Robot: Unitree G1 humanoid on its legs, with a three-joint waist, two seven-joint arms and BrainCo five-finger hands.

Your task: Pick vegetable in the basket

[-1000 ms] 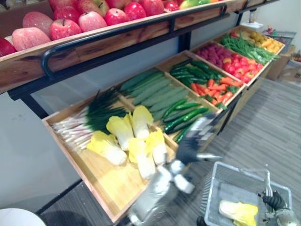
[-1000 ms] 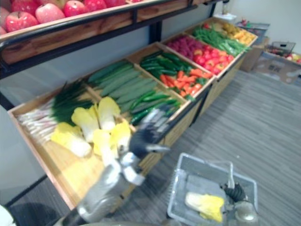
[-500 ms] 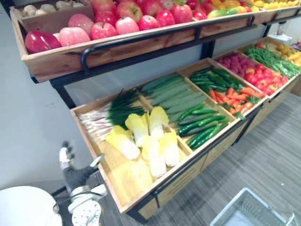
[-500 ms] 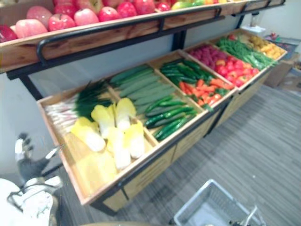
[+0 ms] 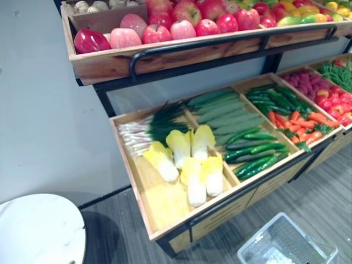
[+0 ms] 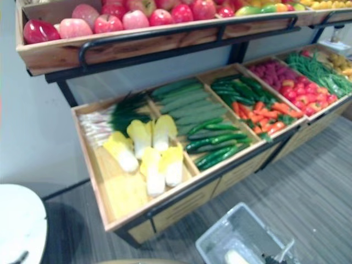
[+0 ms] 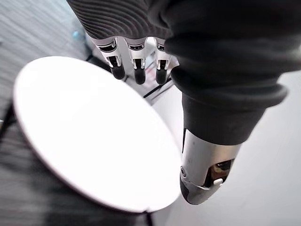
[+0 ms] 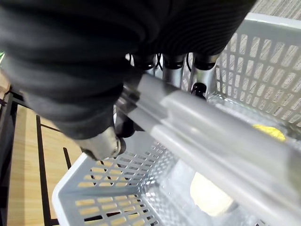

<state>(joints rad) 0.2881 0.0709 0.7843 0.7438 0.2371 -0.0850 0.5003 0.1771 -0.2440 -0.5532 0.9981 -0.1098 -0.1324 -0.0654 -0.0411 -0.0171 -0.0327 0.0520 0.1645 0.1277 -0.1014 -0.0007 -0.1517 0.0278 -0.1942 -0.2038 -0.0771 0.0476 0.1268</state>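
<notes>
Basket handle point(image 8: 202, 127) clasped in curled right robot hand point(image 8: 175, 73).

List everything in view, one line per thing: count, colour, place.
apples: many, red and pink, top shelf
spring onions: one bunch, white and green, back of left crate
cabbages: five, yellow-white, front of left crate
cucumbers: many, dark green, second crate
carrots: many, orange, third crate
basket: one, grey, floor at lower right
vegetable: one, pale yellow, inside basket
round table: one, white, lower left
left hand: fingers straight, above round table
right hand: curled round basket handle
</notes>
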